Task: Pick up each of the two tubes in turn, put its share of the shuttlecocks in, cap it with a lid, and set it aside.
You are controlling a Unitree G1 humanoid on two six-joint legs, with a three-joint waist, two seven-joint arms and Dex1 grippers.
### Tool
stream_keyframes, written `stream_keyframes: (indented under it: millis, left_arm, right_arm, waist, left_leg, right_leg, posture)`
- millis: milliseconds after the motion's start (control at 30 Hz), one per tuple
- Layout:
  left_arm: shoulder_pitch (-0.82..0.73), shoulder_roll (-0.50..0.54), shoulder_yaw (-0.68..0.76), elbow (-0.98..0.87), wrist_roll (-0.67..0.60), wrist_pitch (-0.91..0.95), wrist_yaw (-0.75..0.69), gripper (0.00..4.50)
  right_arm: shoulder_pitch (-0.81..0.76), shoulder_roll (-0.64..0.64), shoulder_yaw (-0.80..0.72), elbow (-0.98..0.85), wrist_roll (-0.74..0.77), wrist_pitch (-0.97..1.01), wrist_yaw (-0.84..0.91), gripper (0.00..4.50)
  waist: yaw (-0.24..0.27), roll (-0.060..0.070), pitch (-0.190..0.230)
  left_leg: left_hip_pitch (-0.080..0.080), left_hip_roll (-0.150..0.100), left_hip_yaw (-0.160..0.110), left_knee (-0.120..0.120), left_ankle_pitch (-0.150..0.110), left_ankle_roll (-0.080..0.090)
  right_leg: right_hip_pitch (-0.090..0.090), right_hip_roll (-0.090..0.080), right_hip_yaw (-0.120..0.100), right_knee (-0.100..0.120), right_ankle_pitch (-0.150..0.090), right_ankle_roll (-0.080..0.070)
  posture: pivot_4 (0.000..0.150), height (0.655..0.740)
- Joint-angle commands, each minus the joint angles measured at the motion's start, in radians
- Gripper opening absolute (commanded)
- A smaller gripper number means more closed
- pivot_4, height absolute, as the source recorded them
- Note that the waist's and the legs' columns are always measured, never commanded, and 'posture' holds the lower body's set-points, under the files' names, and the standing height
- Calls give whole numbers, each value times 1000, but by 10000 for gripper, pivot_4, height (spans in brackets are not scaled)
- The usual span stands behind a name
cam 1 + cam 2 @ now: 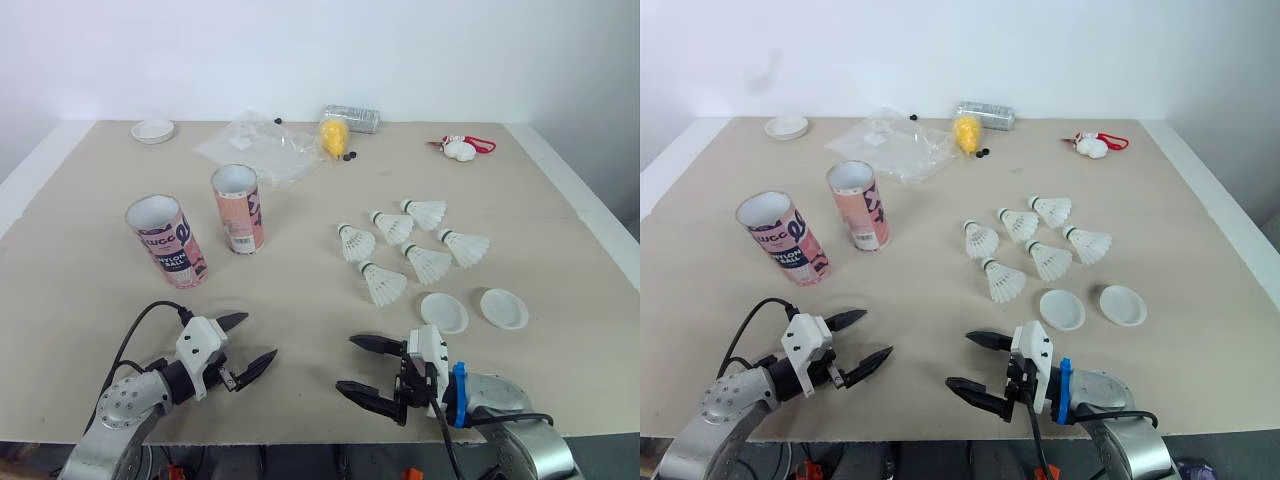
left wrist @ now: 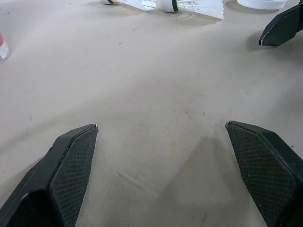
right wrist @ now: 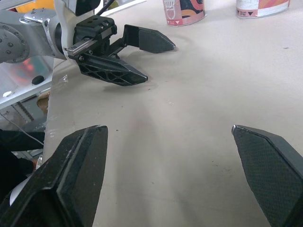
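Two open pink tubes stand on the left of the table: a wider one [image 1: 166, 241] leaning slightly and a narrower upright one [image 1: 238, 208]. Several white shuttlecocks [image 1: 405, 245] lie in a cluster right of centre. Two white lids [image 1: 444, 312] [image 1: 504, 308] rest side by side in front of the cluster. Near the front edge my left gripper [image 1: 247, 340] stands open over bare table, well short of the tubes. My right gripper [image 1: 352, 366] is open too, pointing left toward the left gripper [image 3: 151, 59], just left of the lids.
At the back lie a clear plastic bag [image 1: 255, 145], a yellow object [image 1: 334, 135], a silver packet [image 1: 352, 117], a small white dish [image 1: 152, 130] and a red-and-white item [image 1: 462, 148]. The table's front edge runs just under both grippers.
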Motion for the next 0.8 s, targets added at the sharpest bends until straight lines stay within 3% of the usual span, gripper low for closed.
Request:
stream_keyframes:
  millis: [33,600,800]
  left_arm:
    - [-4,15,2,-14,1,-4,-15,45000]
    - [-53,2,-11,16,6,-2,-27,45000]
    - [-50,-26,43,-20,-1,35,59,45000]
  right_arm:
    - [-10,-4,-8,-32,8,-15,5,44964]
    - [-33,2,-3,-49,14,5,-17,44964]
    - [-78,-22,-53,-78,53,47,-24,44964]
  waist:
    - [0,0,0]
    - [0,0,0]
    - [0,0,0]
  left_leg:
    - [0,0,0,0,0,0]
    - [0,0,0,0,0,0]
    - [0,0,0,0,0,0]
  right_leg:
    - [0,0,0,0,0,0]
    - [0,0,0,0,0,0]
    - [0,0,0,0,0,0]
  posture:
    - [1500,7400]
    - [1500,7400]
    - [1500,7400]
